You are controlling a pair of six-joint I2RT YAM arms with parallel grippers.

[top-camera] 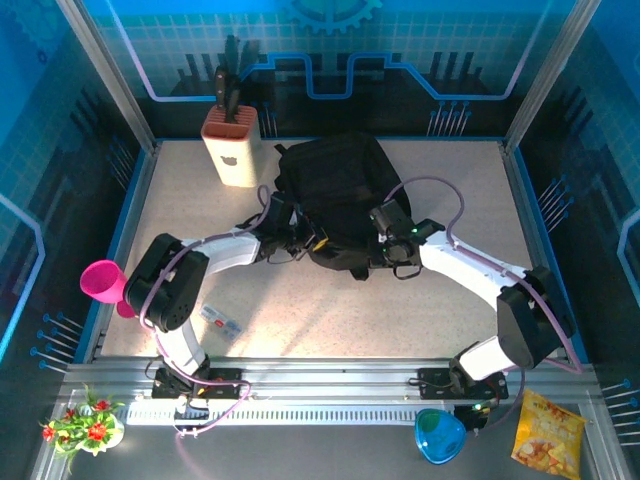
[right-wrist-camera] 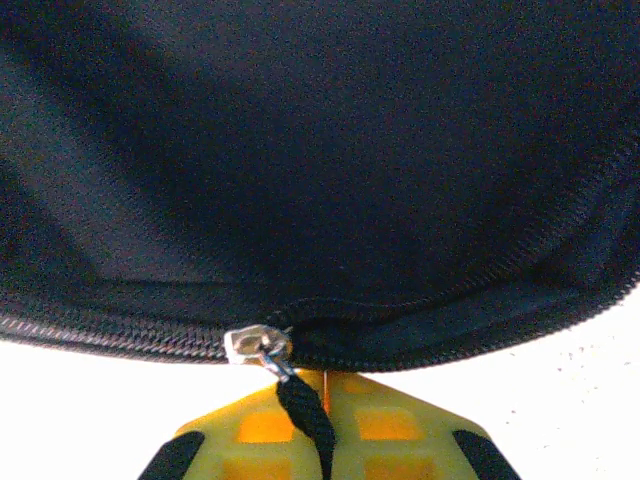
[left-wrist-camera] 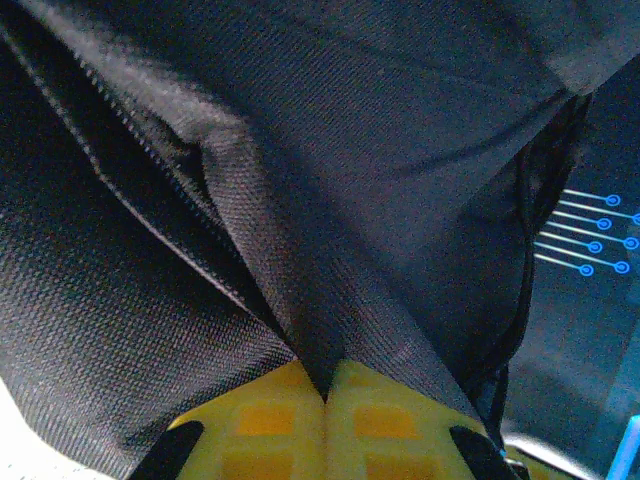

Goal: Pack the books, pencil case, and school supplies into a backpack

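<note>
The black backpack (top-camera: pixel 335 195) lies in the middle of the table. My left gripper (top-camera: pixel 290 238) is at its left side, shut on a fold of the backpack's fabric (left-wrist-camera: pixel 300 310); the yellow fingertips (left-wrist-camera: pixel 270 415) meet with cloth pinched between them. My right gripper (top-camera: pixel 392 248) is at the bag's right front edge, shut on the black zipper pull cord (right-wrist-camera: pixel 305 420), which hangs from the metal slider (right-wrist-camera: pixel 255 345) on the zipper track (right-wrist-camera: pixel 120 335). The books are out of view.
A cream knife block (top-camera: pixel 232 145) stands at the back left. A pink cup (top-camera: pixel 103 281) sits at the left edge. A small flat packet (top-camera: pixel 220 320) lies near the left arm's base. A blue bowl (top-camera: pixel 438 435), a snack bag (top-camera: pixel 547 430) and flowers (top-camera: pixel 85 420) lie in front.
</note>
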